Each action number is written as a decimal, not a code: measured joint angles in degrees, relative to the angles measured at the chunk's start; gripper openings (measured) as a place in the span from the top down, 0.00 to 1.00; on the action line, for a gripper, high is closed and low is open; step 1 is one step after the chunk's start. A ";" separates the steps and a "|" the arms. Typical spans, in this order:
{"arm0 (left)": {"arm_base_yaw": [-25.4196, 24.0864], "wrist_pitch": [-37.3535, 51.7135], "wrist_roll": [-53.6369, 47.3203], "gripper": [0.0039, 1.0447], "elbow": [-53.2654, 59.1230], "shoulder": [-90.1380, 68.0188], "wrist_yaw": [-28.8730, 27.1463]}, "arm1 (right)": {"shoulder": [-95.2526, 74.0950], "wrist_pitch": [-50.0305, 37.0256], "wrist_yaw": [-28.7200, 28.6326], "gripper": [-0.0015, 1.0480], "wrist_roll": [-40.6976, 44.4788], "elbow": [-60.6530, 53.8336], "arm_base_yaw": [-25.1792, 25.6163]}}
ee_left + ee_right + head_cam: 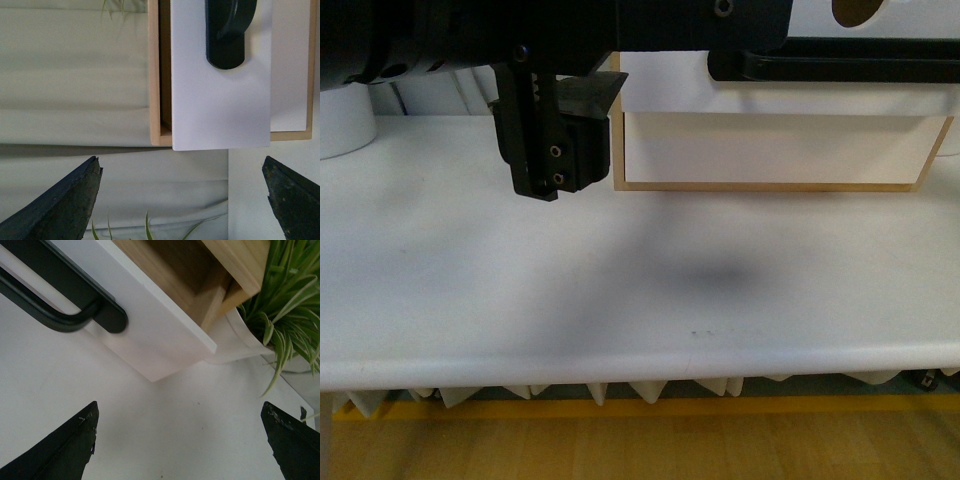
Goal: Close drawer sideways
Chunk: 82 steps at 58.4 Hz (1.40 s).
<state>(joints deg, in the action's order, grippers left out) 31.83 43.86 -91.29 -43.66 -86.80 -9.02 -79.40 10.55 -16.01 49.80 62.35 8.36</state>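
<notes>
The drawer (220, 100) stands out of its frame (154, 75) at the table's (620, 300) far edge; left end effector (181, 167) and right end effector (180, 412) gape wide, empty; closing not yet done.

Wide white-fronted drawer (220, 110): smooth matt white board face, bare light wood sides. Long black bar handle (60, 322): smooth with a slight sheen, metal or plastic unclear. Light-wood box frame (154, 75): unpainted, matt, fine grain. White table (620, 320): smooth, matt. Black left gripper (560, 165): matt hard plastic with small metal screws, and its fingers (70, 200) are rough and grainy. Pale curtain (70, 75): folded, looks like cloth. White pot (240, 340), far right: smooth, slightly glossy.
</notes>
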 joint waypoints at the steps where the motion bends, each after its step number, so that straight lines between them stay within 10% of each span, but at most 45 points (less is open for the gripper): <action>1: 0.11 -0.37 -0.22 0.06 -0.48 -0.37 -0.17 | -0.17 0.00 0.00 0.09 0.26 0.33 -0.24; 82: 2.93 -17.51 3.39 0.06 -26.34 -14.29 -7.82 | -13.64 2.89 0.46 0.09 8.66 16.94 -0.42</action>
<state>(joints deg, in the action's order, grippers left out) 34.76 26.35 -87.90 -70.00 -101.10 -16.84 -93.03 13.43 -15.55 58.46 79.29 7.94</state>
